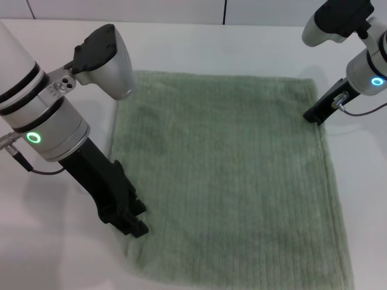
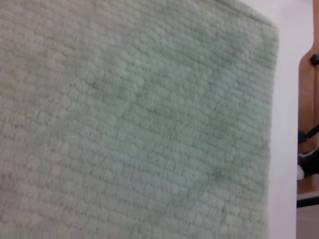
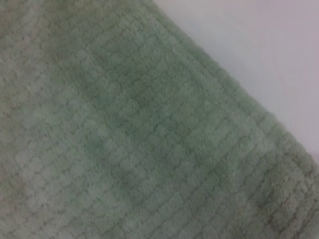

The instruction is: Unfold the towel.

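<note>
The sage-green towel (image 1: 224,175) lies spread flat on the white table (image 1: 54,254), a wide ribbed sheet between the two arms. My left gripper (image 1: 132,222) is down at the towel's left edge, near its front corner, touching or just over the hem. My right gripper (image 1: 314,115) is at the towel's right edge, just below its far right corner. The towel fills most of the left wrist view (image 2: 139,124), with one corner and a strip of table (image 2: 286,99) showing. In the right wrist view the towel (image 3: 124,139) shows with its hemmed edge next to bare table (image 3: 259,45).
White table surface surrounds the towel at the left, back and right. The towel's front edge runs close to the near edge of the head view. In the left wrist view a brown surface (image 2: 308,99) shows beyond the table's edge.
</note>
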`<move>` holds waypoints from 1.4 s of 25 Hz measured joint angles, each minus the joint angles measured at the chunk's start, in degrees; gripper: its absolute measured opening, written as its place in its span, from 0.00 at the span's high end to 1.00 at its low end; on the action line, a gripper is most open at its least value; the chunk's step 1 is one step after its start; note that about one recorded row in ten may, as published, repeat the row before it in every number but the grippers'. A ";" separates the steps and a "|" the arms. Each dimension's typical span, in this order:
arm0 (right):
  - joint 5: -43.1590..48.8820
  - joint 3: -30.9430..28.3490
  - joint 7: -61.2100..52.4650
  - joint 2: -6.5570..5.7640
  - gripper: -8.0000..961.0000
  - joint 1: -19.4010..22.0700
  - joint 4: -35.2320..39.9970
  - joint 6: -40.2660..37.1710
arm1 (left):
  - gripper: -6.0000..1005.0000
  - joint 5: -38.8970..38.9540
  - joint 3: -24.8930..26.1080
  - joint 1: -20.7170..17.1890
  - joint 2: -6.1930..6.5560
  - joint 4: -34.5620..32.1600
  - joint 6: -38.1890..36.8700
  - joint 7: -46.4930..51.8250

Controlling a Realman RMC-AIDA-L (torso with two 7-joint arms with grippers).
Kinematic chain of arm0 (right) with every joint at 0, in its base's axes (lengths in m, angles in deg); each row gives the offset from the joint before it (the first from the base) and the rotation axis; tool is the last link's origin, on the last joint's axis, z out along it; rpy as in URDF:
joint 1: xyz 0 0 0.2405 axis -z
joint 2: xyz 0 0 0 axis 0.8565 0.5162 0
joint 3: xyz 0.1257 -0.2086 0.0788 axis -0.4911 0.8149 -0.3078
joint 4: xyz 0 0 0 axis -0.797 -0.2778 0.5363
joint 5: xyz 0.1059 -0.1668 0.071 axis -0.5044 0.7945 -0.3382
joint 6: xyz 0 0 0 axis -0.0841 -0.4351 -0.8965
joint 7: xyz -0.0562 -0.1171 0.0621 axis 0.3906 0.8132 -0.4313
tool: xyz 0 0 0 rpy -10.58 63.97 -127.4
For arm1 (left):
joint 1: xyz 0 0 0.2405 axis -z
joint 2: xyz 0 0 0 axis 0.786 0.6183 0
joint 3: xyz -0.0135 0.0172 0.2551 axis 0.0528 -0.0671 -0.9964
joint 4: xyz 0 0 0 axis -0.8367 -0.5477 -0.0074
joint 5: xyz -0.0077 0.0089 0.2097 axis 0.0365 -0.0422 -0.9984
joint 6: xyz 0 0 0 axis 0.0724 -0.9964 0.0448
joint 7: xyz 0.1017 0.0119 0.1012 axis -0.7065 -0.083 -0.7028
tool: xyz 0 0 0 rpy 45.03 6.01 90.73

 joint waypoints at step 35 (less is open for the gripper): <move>-6.65 8.84 -0.21 6.47 0.94 6.72 19.77 32.42 | 0.20 77.74 11.99 -6.36 -0.32 29.50 50.34 -42.07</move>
